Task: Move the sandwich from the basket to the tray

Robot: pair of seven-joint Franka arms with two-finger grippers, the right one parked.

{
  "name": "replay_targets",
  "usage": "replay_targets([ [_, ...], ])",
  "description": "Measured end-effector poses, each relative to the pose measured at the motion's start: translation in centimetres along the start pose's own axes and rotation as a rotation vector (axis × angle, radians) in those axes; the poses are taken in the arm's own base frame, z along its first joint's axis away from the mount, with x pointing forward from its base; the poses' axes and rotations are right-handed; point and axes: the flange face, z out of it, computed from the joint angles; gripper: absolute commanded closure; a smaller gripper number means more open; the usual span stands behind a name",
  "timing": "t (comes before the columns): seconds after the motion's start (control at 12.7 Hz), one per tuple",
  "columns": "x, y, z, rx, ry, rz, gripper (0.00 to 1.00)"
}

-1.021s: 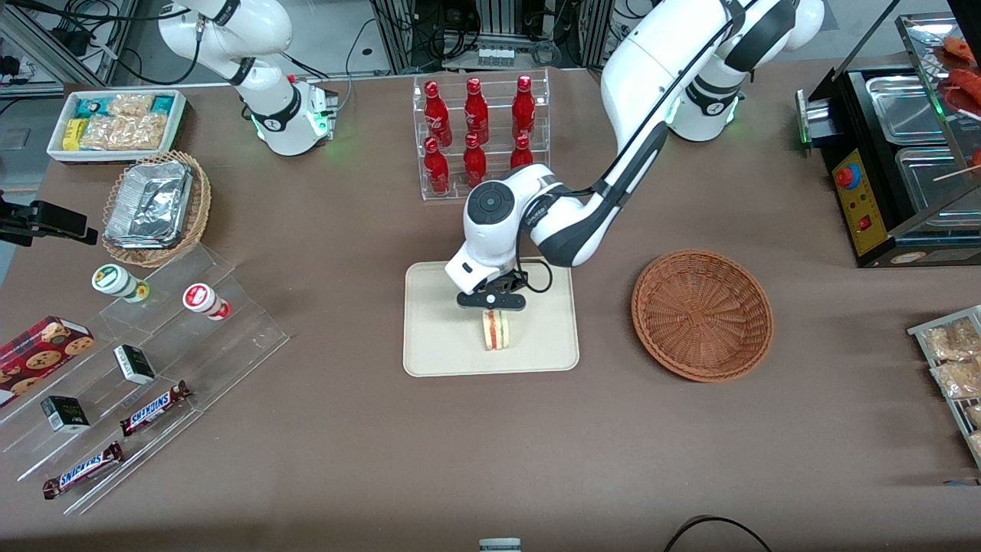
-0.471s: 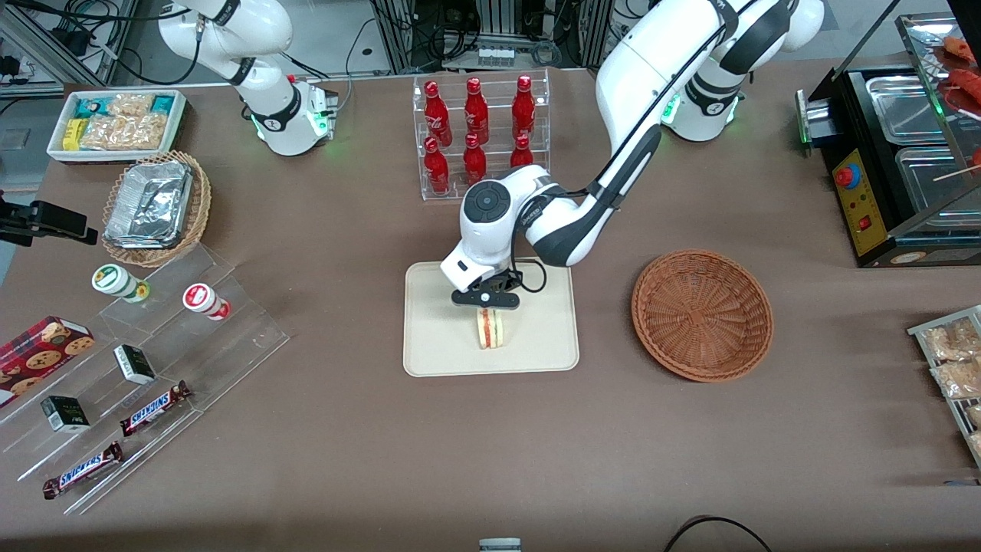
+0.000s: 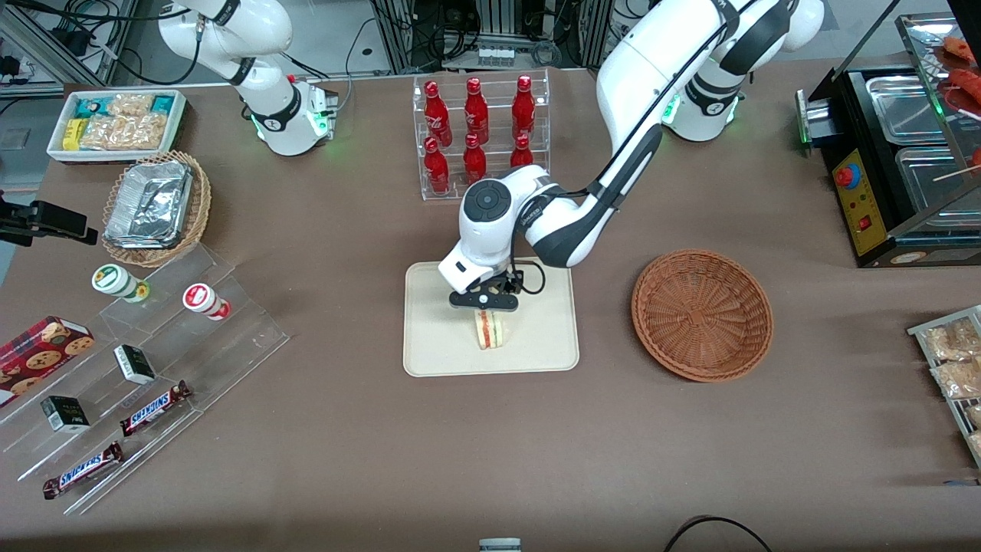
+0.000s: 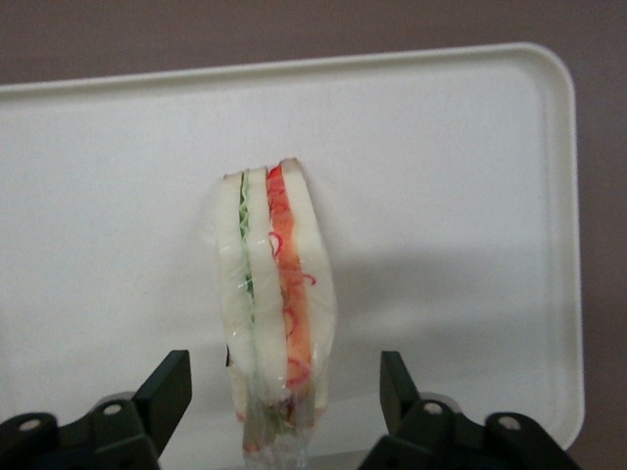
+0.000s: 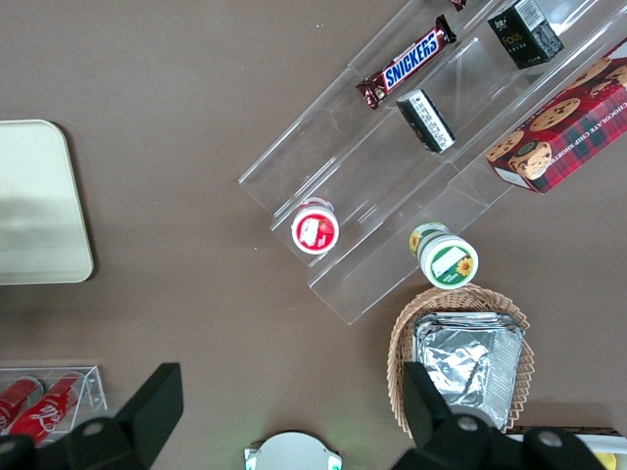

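The sandwich (image 3: 490,330) (image 4: 275,304) is standing on edge on the tray (image 3: 437,345) (image 4: 460,196), near the middle of the front frame, white bread slices flanking green and red filling and wrapped in clear film. The gripper (image 3: 484,302) (image 4: 284,401) is sitting over it, its fingers spread apart to either side and not touching it. The tray, cream with rounded corners, is lying flat. The reddish-brown woven basket (image 3: 702,313) is sitting empty at centre right, well apart from the tray.
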Motion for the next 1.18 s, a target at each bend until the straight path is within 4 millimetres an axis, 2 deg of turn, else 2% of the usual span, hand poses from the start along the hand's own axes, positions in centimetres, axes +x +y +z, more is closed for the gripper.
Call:
replay_targets([
  [0.24, 2.3, -0.6, -5.7, -0.059, 0.047, -0.068, 0.0],
  [0.39, 4.4, -3.1, -10.1, -0.057, 0.068, -0.12, 0.0],
  [0.63, 8.0, -9.6, -17.8, -0.037, 0.094, -0.233, 0.0],
  [0.86, 9.7, -16.7, -24.6, 0.019, 0.094, -0.339, 0.0],
  [1.02, 10.5, -21.3, -27.5, 0.051, 0.092, -0.405, 0.0],
  [1.18, 11.3, -25.1, -28.9, 0.075, 0.086, -0.419, 0.0],
])
